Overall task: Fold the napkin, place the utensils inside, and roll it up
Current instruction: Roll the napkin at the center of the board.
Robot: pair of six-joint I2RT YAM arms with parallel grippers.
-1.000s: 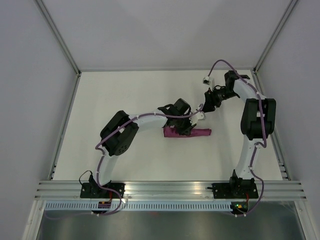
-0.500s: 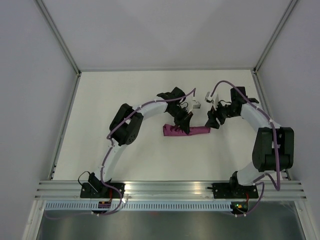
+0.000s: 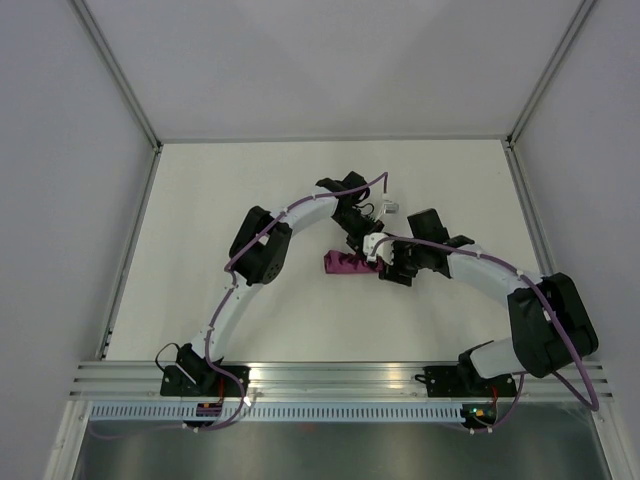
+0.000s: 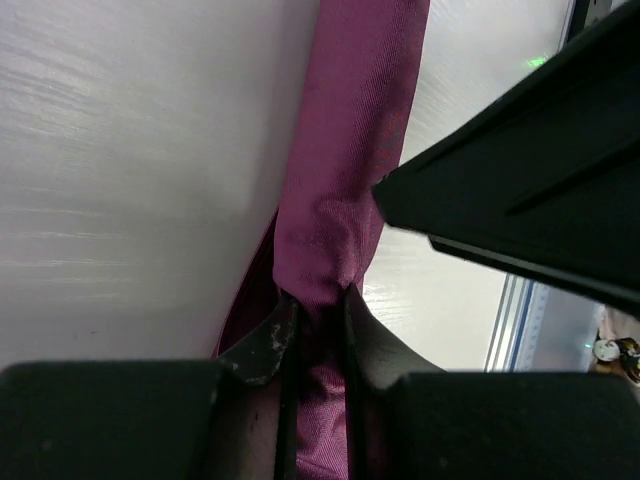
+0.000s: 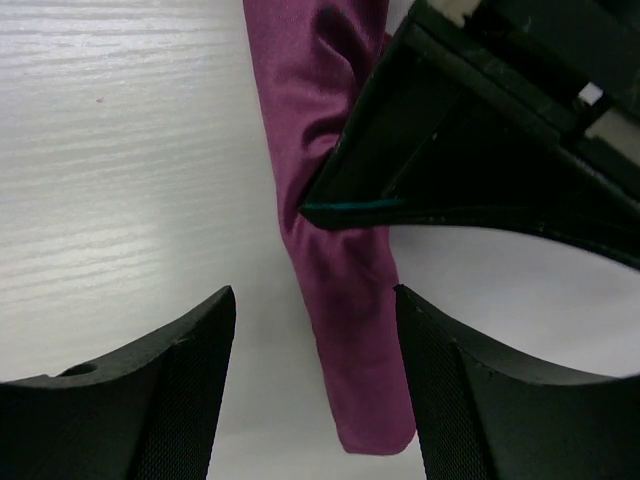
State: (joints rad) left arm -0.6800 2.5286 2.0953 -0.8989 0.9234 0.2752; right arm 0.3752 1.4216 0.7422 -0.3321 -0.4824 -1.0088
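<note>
White table (image 3: 200, 200), left gripper (image 4: 316, 305) across napkin (image 4: 345, 150)

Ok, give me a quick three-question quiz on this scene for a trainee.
1. True or false: the napkin lies spread flat.
2. Which gripper pinches it? A) left gripper B) right gripper C) both
3. Fill in: the right gripper's jaws stand ___.
Key: 1 false, it is rolled up; 2 A; 3 open, astride the napkin's end.
</note>
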